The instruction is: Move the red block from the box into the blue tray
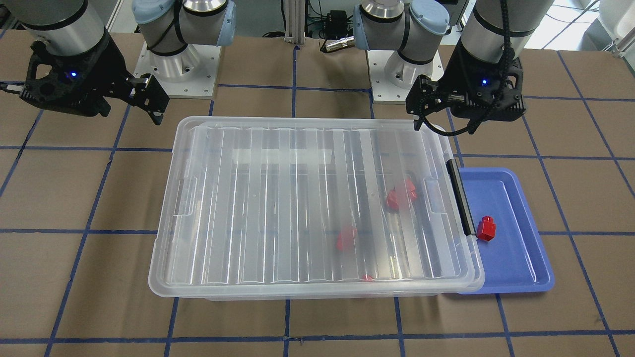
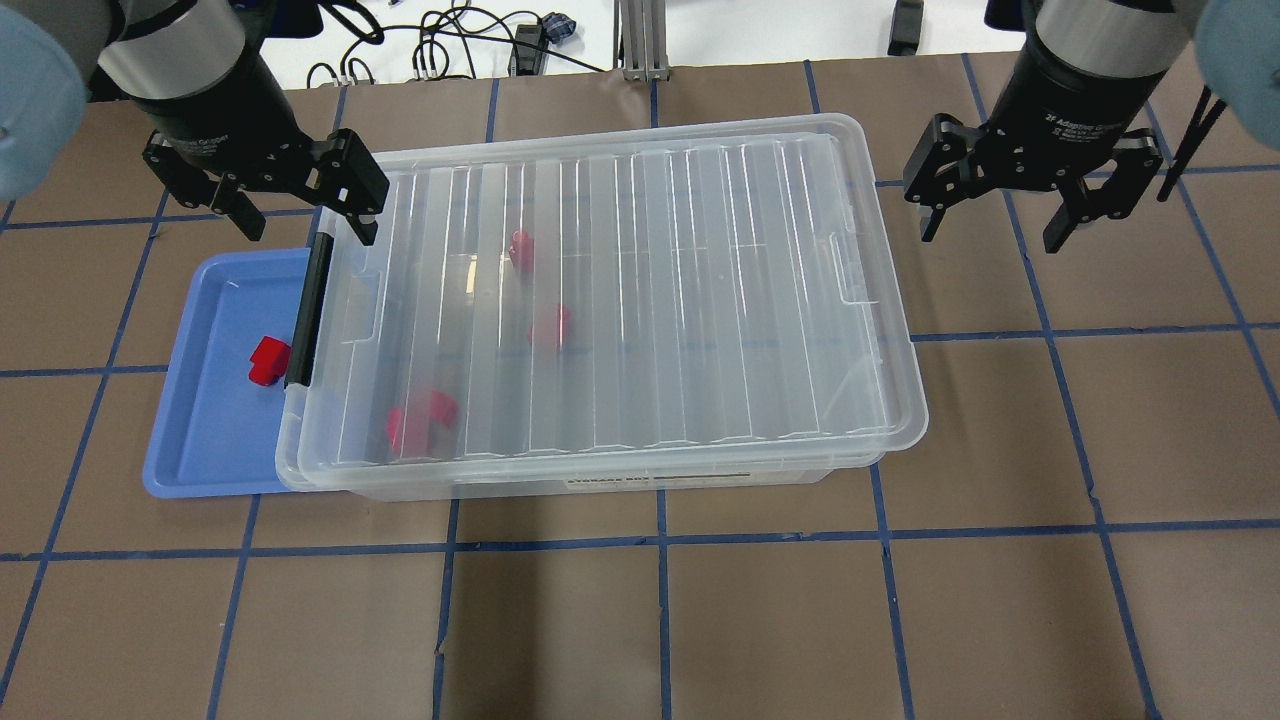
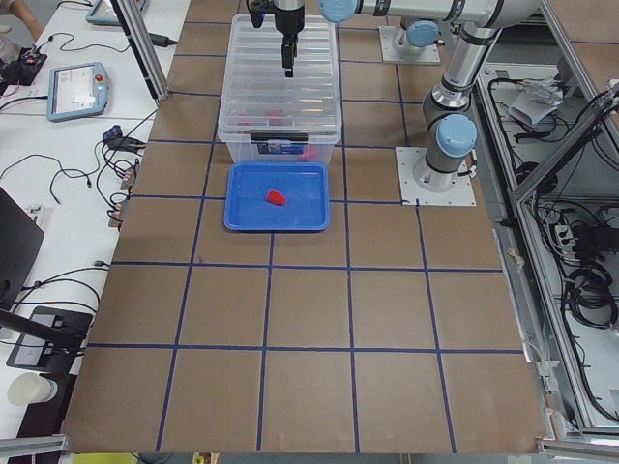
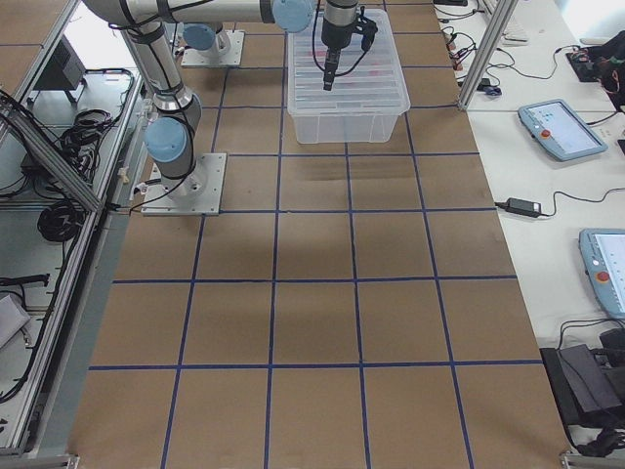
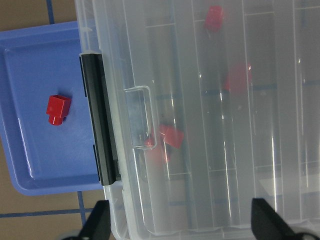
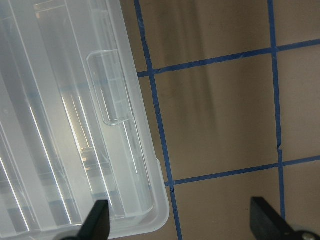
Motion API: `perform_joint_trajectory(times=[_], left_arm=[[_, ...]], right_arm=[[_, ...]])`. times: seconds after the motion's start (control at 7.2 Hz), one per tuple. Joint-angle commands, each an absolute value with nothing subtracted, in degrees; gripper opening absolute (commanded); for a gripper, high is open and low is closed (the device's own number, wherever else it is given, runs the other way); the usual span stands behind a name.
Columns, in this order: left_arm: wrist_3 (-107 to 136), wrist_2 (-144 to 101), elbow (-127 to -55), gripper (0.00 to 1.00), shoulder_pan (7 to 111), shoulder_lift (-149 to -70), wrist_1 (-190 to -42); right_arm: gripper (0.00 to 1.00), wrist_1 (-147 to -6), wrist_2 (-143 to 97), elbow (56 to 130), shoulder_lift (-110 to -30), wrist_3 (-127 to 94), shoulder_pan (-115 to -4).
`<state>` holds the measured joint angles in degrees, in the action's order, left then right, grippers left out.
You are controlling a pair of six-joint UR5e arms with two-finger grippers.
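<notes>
One red block (image 2: 268,360) lies in the blue tray (image 2: 210,430), close to the box's black latch bar (image 2: 308,310); it also shows in the front view (image 1: 486,228) and the left wrist view (image 5: 58,109). The clear box (image 2: 650,300) has its ribbed lid on, and several more red blocks (image 2: 420,420) show blurred through it. My left gripper (image 2: 305,222) is open and empty, above the box's latch end and the tray's far edge. My right gripper (image 2: 995,225) is open and empty, above the table beyond the box's other end.
The tray's one long side is tucked under the box's latch end (image 1: 460,198). The arm bases (image 1: 178,64) stand behind the box. Brown table with a blue tape grid (image 2: 660,620) spreads in front. Cables and tablets (image 3: 77,92) lie on side benches.
</notes>
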<state>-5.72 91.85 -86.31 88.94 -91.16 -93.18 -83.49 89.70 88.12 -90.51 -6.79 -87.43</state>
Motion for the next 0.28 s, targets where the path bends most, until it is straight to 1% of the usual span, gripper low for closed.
perform_joint_trajectory(times=[0.0, 0.14], left_arm=[[-5.71, 91.85, -86.31, 1.0, 89.03, -91.14, -93.16], [-5.71, 91.85, -86.4, 1.0, 89.03, -91.14, -93.25]], right_arm=[[1.0, -82.89, 90.08, 88.68, -91.41, -6.86, -89.12], [1.0, -83.32, 90.35, 89.46, -91.49, -6.94, -89.12]])
